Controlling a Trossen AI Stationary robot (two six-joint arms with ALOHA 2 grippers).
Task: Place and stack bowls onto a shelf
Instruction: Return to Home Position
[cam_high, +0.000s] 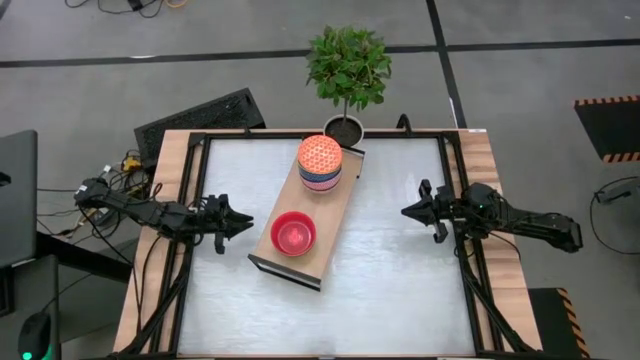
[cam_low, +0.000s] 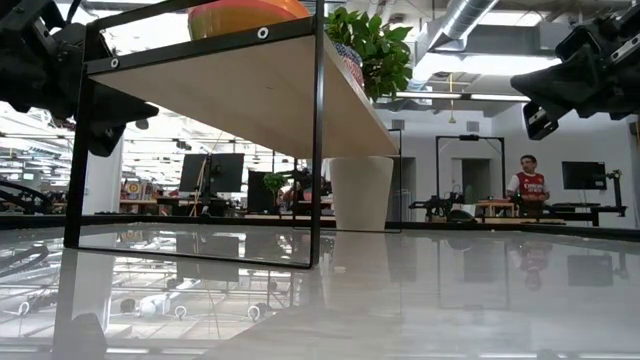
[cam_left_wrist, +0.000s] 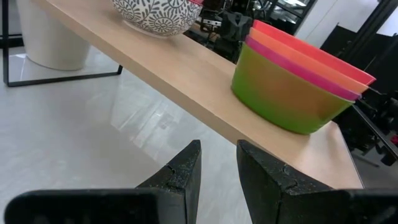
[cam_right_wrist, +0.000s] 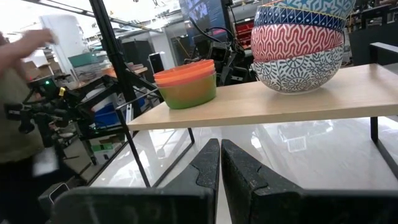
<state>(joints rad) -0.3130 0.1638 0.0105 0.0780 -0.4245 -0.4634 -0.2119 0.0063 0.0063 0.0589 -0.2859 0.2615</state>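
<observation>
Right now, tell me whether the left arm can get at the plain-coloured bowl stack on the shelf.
Probably yes. The left end effector hovers beside the shelf, facing the plain bowl stack at its near end, with only bare tabletop between them.

The white bench (cam_high: 400, 280) holds a wood shelf (cam_high: 313, 205) in its middle and a plant pot (cam_high: 343, 130) at 12 o'clock. On the shelf, a patterned bowl stack (cam_high: 320, 160) sits at 1 o'clock and a red bowl stack (cam_high: 294, 233) at 7.
</observation>
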